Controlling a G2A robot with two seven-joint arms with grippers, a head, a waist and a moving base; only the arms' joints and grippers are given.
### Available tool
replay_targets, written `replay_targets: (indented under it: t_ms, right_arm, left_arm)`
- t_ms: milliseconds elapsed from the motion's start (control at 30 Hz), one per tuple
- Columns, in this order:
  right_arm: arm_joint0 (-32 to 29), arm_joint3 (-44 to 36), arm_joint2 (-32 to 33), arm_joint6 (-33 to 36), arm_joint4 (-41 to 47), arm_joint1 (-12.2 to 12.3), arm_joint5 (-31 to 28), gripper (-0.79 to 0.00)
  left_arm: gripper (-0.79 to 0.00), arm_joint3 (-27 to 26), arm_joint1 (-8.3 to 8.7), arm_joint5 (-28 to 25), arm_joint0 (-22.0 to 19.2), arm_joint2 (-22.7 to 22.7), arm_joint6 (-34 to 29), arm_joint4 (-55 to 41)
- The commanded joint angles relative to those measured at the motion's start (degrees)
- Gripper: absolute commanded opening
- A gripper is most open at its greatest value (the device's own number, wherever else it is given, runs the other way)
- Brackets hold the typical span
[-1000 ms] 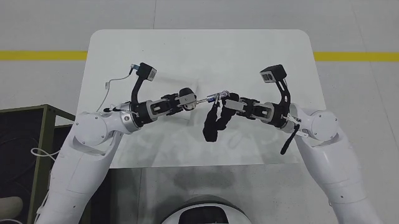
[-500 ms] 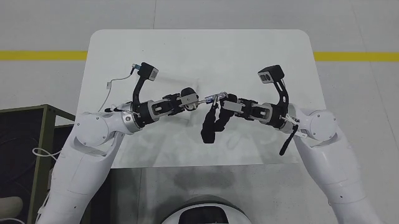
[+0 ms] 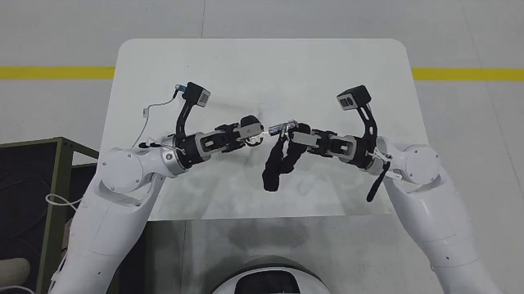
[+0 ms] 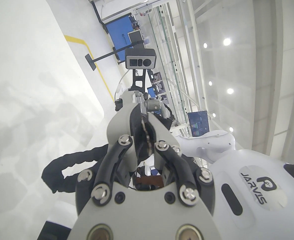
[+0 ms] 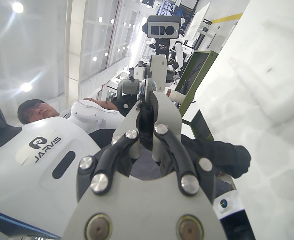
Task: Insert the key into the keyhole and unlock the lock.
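Above the middle of the white table [image 3: 327, 73], my two grippers face each other tip to tip. The left gripper [image 3: 255, 131] is slightly open around the key [image 4: 147, 136], whose toothed edge shows between the fingers [image 4: 162, 131]. Just past that gripper's tip sits the lock's silver cylinder [image 4: 153, 104]. My right gripper [image 3: 288, 136] is shut on the lock's black body [image 5: 144, 118], and the lock's black looped cable [image 3: 274, 163] hangs from it toward the table. A short silver piece [image 3: 281, 125] bridges the two tips. Whether the key sits inside the keyhole is hidden.
A dark bin with a green rim [image 3: 37, 187] stands off the table's left side. A yellow line [image 3: 49, 72] crosses the floor beyond the table. The tabletop has bare room on all sides of the grippers.
The two grippers have drawn slightly closer together, narrowing the gap between their tips. The hanging cable has shifted a little to the left with the right gripper.
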Motion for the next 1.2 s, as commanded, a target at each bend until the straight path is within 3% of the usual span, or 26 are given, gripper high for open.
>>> replay_targets:
  t_ms: [0, 300, 400, 567, 600, 733, 833, 867, 1167]
  right_arm:
    - [0.1, 0.5, 0.3, 0.3, 0.8, 0.0, 0.3, -0.785]
    - [1.1, 3.2, 1.9, 2.3, 5.3, 0.3, 4.4, -0.785]
    - [1.5, 3.4, 1.7, 3.1, 5.0, 0.3, 5.1, -0.785]
    - [1.7, 3.2, 1.3, 3.6, 3.9, 0.4, 5.2, -0.785]
    - [1.7, 3.1, 1.3, 3.6, 3.7, 0.4, 5.2, -0.785]
    - [1.5, 2.7, 1.3, 3.3, 3.3, 0.5, 5.3, -0.785]
    - [1.3, 2.5, 1.4, 3.3, 3.1, 0.5, 5.3, -0.785]
    - [1.3, 2.4, 1.4, 3.3, 3.1, 0.5, 5.4, -0.785]
    - [1.3, 2.4, 1.5, 3.3, 3.2, 0.6, 5.6, -0.785]
  left_arm:
    - [0.000, 0.2, -0.08, -0.3, 0.4, -0.5, 1.7, -0.3]
    - [0.000, 0.2, -0.27, -6.2, 3.3, -0.5, 3.4, 1.6]
    - [-0.379, 0.1, -0.37, -6.4, 3.6, 0.3, 3.4, 1.8]
    - [-0.588, 0.6, -0.50, -5.7, 3.2, 0.7, 4.1, 2.8]
    - [-0.702, 0.8, -0.55, -5.4, 3.1, 0.8, 4.5, 2.8]
    - [-0.776, 1.2, -0.57, -4.4, 2.6, 1.2, 3.8, 4.4]
    - [-0.736, 1.2, -0.58, -4.8, 2.1, 1.3, 3.2, 5.6]
    - [-0.782, 1.3, -0.61, -5.0, 2.1, 1.4, 3.3, 5.8]
    - [-0.785, 2.0, -0.66, -7.6, 1.5, 1.7, 1.6, 6.4]
